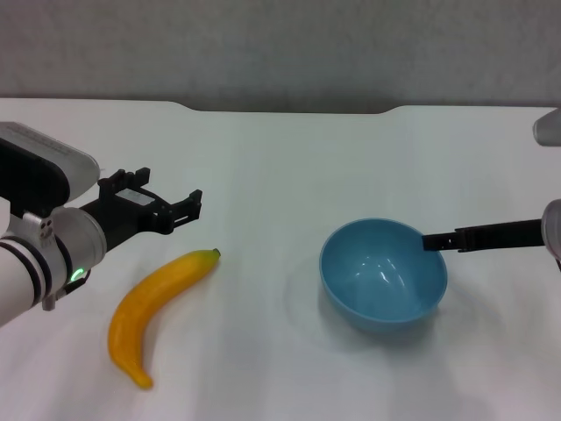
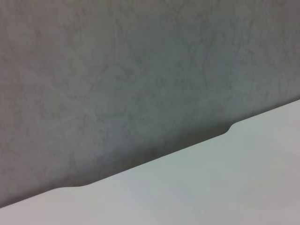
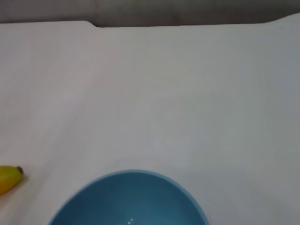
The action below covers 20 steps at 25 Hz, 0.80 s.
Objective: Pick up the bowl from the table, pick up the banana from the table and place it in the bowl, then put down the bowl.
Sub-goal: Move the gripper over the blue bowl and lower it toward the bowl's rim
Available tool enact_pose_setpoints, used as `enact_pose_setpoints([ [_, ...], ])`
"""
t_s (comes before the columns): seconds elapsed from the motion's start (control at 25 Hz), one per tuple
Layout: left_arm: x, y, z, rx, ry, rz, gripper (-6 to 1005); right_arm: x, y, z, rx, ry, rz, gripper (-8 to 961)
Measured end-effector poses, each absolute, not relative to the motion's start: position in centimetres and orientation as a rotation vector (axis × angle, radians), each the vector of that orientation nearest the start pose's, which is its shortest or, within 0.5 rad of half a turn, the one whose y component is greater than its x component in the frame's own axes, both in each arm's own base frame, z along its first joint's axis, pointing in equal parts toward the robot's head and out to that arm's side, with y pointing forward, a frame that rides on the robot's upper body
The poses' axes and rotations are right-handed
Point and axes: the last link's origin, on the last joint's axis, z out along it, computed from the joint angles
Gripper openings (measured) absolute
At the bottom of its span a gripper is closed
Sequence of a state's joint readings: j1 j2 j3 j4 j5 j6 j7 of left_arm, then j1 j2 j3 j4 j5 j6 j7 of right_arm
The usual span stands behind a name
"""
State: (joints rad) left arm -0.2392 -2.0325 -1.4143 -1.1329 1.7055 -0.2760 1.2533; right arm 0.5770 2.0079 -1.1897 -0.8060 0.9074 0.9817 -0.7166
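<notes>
The table [image 1: 280,158] is carrying everything, with its notch at the far edge; the bowl [image 1: 383,274] is sitting upright on the robot's right half, and the right gripper [image 1: 429,241] is meeting its rim from the right, though I cannot tell whether its jaws are open or closed; a firm pinch on the rim before lifting looks wise; the banana [image 1: 156,307] is lying well left of the bowl; the left gripper [image 1: 180,212] is hovering just beyond its stem, jaws parted and holding nothing.

grey wall [image 1: 280,48] (plain, matte) behind
</notes>
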Motion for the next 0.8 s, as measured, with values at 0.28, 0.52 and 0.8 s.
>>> enact_pose_setpoints([
  [0.28, -24.6, 37.2, -2.2, -2.083, -0.658, -0.318, 865, 28.6, 39.4, -2.0, -2.232, 1.354, 0.098, 679],
  [0.52, -24.3, 37.1, -2.8, -2.097, -0.658, -0.320, 862, 28.3, 39.5, -3.0, -2.253, 1.353, 0.079, 666],
  [0.8, -24.3, 37.0, -2.8, -2.101, -0.657, -0.320, 858, 29.1, 39.3, -3.5, -2.223, 1.363, 0.058, 667],
])
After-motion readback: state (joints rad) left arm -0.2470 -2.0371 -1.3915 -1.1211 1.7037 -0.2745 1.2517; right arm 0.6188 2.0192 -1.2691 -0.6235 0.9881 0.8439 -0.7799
